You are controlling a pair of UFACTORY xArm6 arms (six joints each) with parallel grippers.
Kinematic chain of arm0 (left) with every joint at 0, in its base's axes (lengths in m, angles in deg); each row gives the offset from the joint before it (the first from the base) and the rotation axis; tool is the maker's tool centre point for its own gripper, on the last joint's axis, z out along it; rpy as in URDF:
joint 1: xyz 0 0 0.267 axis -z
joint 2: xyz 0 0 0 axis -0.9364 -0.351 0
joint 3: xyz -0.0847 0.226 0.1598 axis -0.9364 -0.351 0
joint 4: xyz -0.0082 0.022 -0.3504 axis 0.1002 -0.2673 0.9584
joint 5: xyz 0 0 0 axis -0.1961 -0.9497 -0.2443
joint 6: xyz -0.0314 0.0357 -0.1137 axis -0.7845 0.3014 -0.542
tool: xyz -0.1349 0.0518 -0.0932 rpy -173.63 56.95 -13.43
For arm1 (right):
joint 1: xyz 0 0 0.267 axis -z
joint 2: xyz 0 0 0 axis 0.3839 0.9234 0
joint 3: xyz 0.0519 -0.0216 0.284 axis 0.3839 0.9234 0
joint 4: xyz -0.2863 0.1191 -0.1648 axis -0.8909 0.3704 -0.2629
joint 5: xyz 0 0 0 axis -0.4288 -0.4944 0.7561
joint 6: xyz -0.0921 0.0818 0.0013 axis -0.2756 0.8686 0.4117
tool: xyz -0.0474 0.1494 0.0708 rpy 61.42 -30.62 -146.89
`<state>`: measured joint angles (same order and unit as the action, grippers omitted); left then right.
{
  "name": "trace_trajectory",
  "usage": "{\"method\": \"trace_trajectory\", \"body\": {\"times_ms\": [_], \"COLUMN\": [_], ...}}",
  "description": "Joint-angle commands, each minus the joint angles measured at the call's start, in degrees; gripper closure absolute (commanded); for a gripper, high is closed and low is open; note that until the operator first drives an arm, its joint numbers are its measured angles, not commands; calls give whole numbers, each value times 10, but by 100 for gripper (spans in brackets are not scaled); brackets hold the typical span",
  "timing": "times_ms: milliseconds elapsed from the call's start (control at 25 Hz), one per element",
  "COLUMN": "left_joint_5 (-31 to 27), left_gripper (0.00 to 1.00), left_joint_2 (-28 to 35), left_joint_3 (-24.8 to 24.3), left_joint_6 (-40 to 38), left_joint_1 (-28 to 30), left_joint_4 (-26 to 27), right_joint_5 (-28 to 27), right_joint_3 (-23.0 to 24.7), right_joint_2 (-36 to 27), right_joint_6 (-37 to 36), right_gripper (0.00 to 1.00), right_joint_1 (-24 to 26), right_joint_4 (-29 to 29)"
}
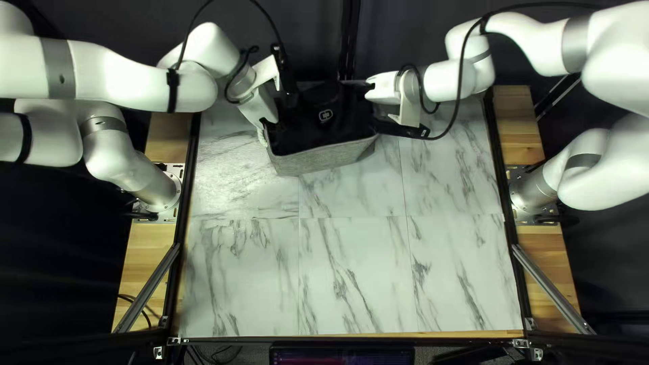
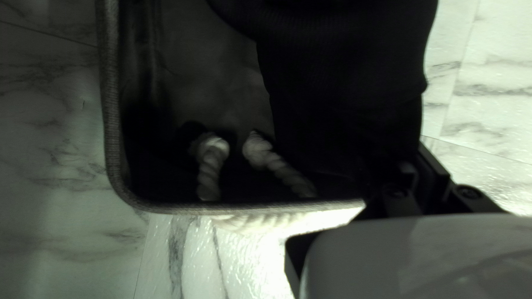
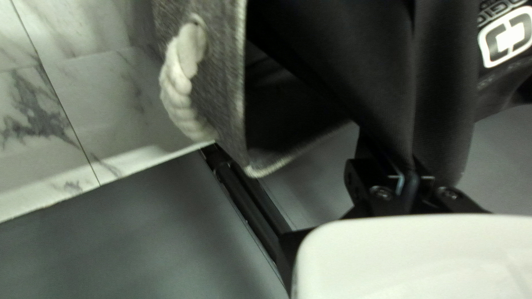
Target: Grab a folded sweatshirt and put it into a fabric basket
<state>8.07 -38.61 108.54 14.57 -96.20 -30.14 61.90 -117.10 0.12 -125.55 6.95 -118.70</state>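
Dark sweatshirt [image 3: 443, 72], pinched by left end effector [image 2: 418, 169] and right end effector [image 3: 410, 180] over basket [image 1: 324, 159]: probably soft, sagging, best held at opposite edges.

Arms [image 1: 122, 74] extended, left tool [image 1: 276, 127] clamped, right tool [image 1: 353, 82] clamped

1. I'm looking down at a table with a pale tabletop [image 1: 351, 277], grey-veined like marble (thin seams divide it into large squares).
2. Toward its far edge, I see the grey fabric basket [image 1: 324, 161] on the tabletop.
3. Along the sides I have wooden strips [image 1: 145, 240], where my left arm's base [image 1: 161, 190] and right arm's base [image 1: 534, 190] stand on metal plates [image 1: 177, 170].
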Motion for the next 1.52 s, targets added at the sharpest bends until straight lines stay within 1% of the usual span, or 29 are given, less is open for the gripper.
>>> {"method": "trace_trajectory", "body": {"times_ms": [40,200,400,480,680,720,800,960,1080,1120,1160,1200,1240,1280,1400,1480,1520], "left_joint_5": [10,21,37,42,54,56,61,65,67,67,68,68,64,62,50,35,25], "left_gripper": [99,99,99,99,98,98,98,98,98,96,59,0,0,0,0,0,0], "left_joint_2": [-23,-44,-78,-88,-113,-116,-122,-126,-129,-130,-129,-125,-119,-115,-86,-58,-38], "left_joint_3": [2,0,2,4,7,7,5,3,2,2,1,0,0,1,-1,-5,-7], "left_joint_6": [27,50,73,76,83,81,82,77,77,77,75,66,54,47,21,8,-4], "left_joint_1": [-12,-21,-26,-25,-21,-21,-21,-19,-20,-22,-22,-22,-19,-17,-12,-10,-8], "left_joint_4": [17,33,54,59,71,70,73,73,73,73,72,66,57,51,28,15,3], "right_joint_5": [9,10,14,15,21,21,22,25,25,24,24,23,25,27,23,17,10], "right_joint_3": [-21,-28,-33,-33,-34,-32,-35,-37,-40,-41,-41,-38,-34,-32,-16,0,12], "right_joint_2": [36,53,70,75,86,89,99,110,119,121,122,119,114,112,90,64,44], "right_joint_6": [-7,-23,-28,-23,12,6,17,14,7,1,-5,-22,-35,-41,-89,-131,-165], "right_gripper": [100,100,100,100,100,100,100,100,100,100,100,23,0,0,0,0,0], "right_joint_1": [4,5,12,15,20,20,20,20,17,16,15,12,11,12,4,-3,-10], "right_joint_4": [13,34,43,39,5,13,5,11,22,29,37,56,69,74,128,173,212]}}
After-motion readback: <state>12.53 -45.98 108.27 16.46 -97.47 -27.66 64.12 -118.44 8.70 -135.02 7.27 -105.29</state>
